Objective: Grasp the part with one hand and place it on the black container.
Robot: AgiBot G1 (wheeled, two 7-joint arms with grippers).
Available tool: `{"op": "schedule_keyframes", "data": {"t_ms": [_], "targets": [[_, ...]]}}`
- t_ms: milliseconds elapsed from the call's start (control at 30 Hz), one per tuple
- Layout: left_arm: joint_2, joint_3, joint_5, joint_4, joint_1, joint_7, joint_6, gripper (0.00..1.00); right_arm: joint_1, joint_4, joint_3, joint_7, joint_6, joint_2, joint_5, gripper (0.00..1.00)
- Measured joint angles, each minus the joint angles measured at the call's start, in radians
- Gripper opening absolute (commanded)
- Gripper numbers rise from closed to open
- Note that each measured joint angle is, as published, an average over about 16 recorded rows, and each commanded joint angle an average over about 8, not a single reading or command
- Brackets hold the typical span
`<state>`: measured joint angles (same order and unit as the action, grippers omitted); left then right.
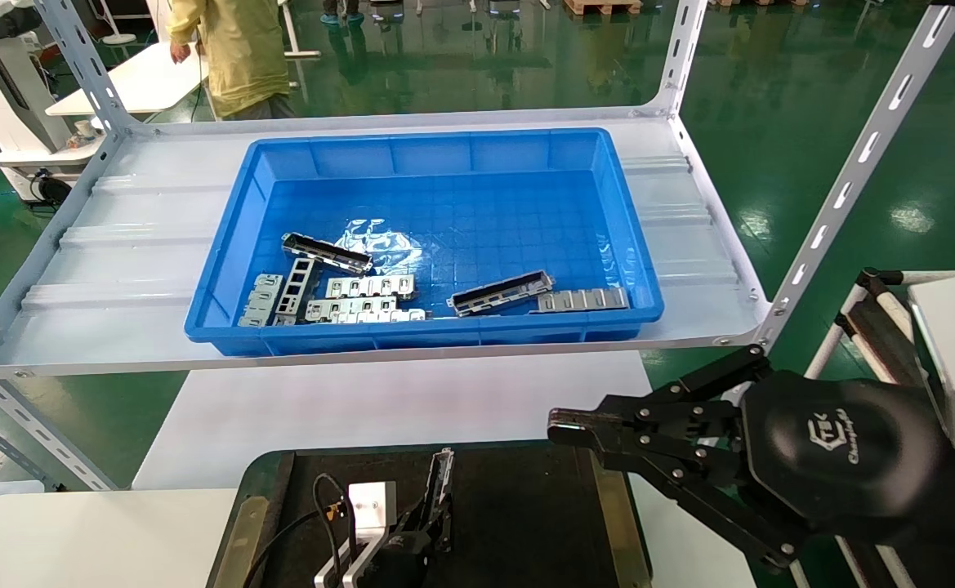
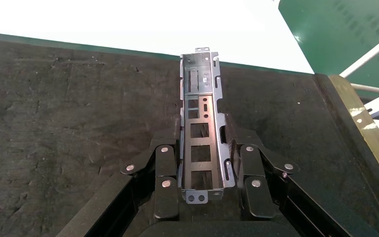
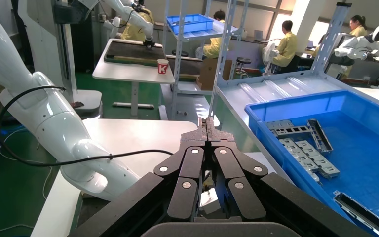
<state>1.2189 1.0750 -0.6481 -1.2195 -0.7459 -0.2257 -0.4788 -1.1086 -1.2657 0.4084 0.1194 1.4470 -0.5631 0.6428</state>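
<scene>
The part (image 2: 202, 128), a narrow silver-grey channel with rectangular cut-outs, sits lengthwise between the fingers of my left gripper (image 2: 203, 136), which is shut on its side walls. It is low over the black container (image 2: 69, 123); whether it touches the surface I cannot tell. In the head view the left gripper (image 1: 436, 506) and the part (image 1: 444, 478) are over the middle of the black container (image 1: 526, 506) at the bottom edge. My right gripper (image 1: 563, 429) is shut and empty, hovering above the container's far right corner; it also shows in the right wrist view (image 3: 207, 123).
A deep blue bin (image 1: 428, 140) stands on a grey shelf (image 1: 118, 278) beyond the container, holding several more channels and flat silver plates near its front wall. Slotted shelf posts (image 1: 853, 171) rise at the right. A white table (image 1: 379, 416) lies under the shelf.
</scene>
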Motion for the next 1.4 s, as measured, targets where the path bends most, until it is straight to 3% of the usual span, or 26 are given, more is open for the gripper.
{"op": "schedule_keyframes", "data": {"t_ms": [433,500,567,600,700,767,833,867,1400], "targets": [[0.031,-0.020,-0.060,0.058,0.018,-0.035,0.022,0.00,0.000,0.000,0.000,0.000,0.000,0.000,0.000,0.02],[0.034,-0.023,-0.066,0.064,0.020,-0.039,0.024,0.00,0.000,0.000,0.000,0.000,0.000,0.000,0.000,0.16],[0.036,-0.024,-0.072,0.068,0.023,-0.043,0.026,0.07,0.000,0.000,0.000,0.000,0.000,0.000,0.000,0.41],[0.036,-0.025,-0.075,0.070,0.024,-0.044,0.027,0.15,0.000,0.000,0.000,0.000,0.000,0.000,0.000,0.53],[0.038,-0.027,-0.083,0.074,0.027,-0.048,0.029,0.52,0.000,0.000,0.000,0.000,0.000,0.000,0.000,0.89],[0.039,-0.029,-0.088,0.076,0.029,-0.050,0.030,0.77,0.000,0.000,0.000,0.000,0.000,0.000,0.000,1.00],[0.039,-0.030,-0.092,0.077,0.031,-0.052,0.032,0.96,0.000,0.000,0.000,0.000,0.000,0.000,0.000,1.00],[0.040,-0.030,-0.094,0.077,0.032,-0.053,0.032,1.00,0.000,0.000,0.000,0.000,0.000,0.000,0.000,1.00],[0.035,-0.039,-0.120,0.062,0.043,-0.064,0.036,1.00,0.000,0.000,0.000,0.000,0.000,0.000,0.000,1.00]]}}
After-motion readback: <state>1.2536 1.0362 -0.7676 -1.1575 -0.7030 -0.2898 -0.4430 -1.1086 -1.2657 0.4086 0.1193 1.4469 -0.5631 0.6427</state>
